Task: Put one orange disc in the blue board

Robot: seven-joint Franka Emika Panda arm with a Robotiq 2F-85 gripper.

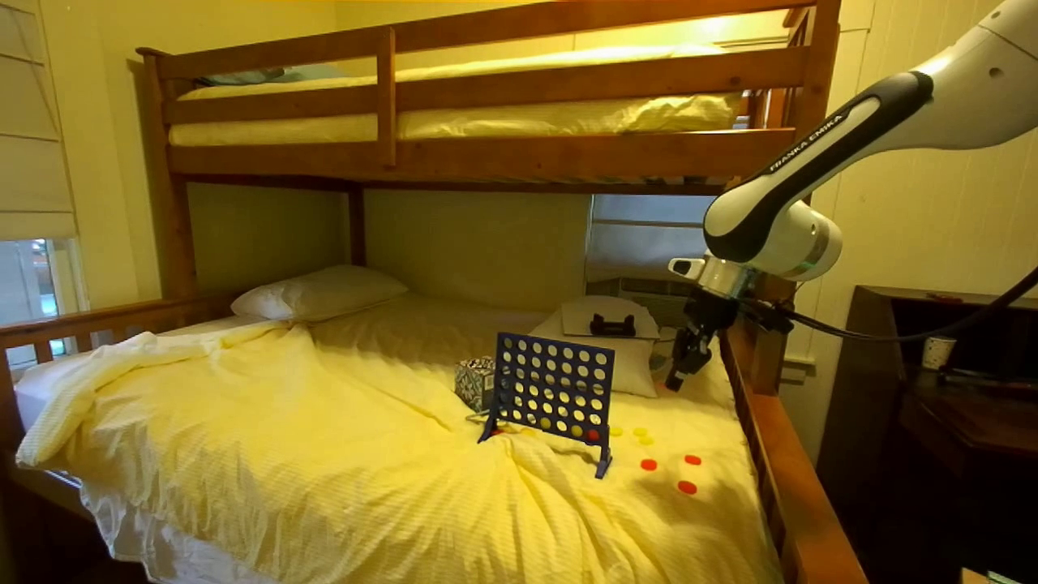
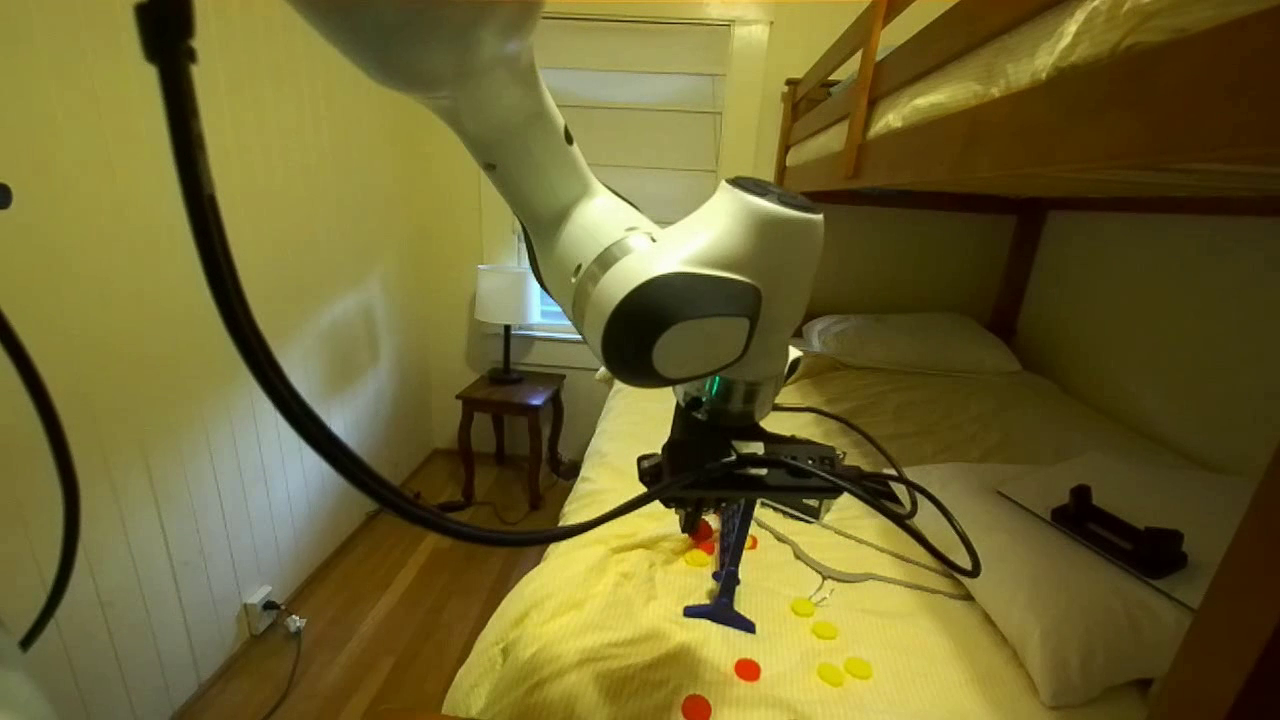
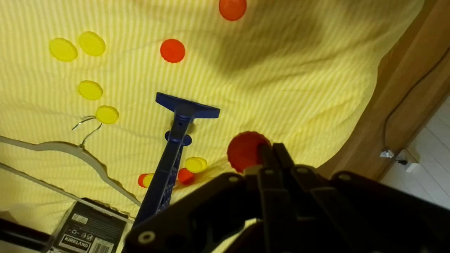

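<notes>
My gripper (image 3: 274,146) is shut on an orange disc (image 3: 246,151), red-orange in colour, which juts out beside the fingertips and is partly covered by one finger. In an exterior view that disc (image 2: 703,531) shows small and dark under the gripper. The blue board (image 1: 543,356) stands upright on the bed, its foot (image 3: 188,107) seen almost edge-on from the wrist. My gripper (image 1: 676,383) hangs in the air to the right of the board, apart from it. Yellow and red show in several bottom-row holes; whether inside or behind, I cannot tell.
More orange discs (image 3: 172,51) and several yellow discs (image 3: 90,90) lie on the bedspread. Near the board are a grey hanger (image 3: 70,148) and a box (image 3: 92,228). A wooden rail (image 1: 799,487) edges the bed. A pillow (image 2: 1060,590) bears a panel with a black holder.
</notes>
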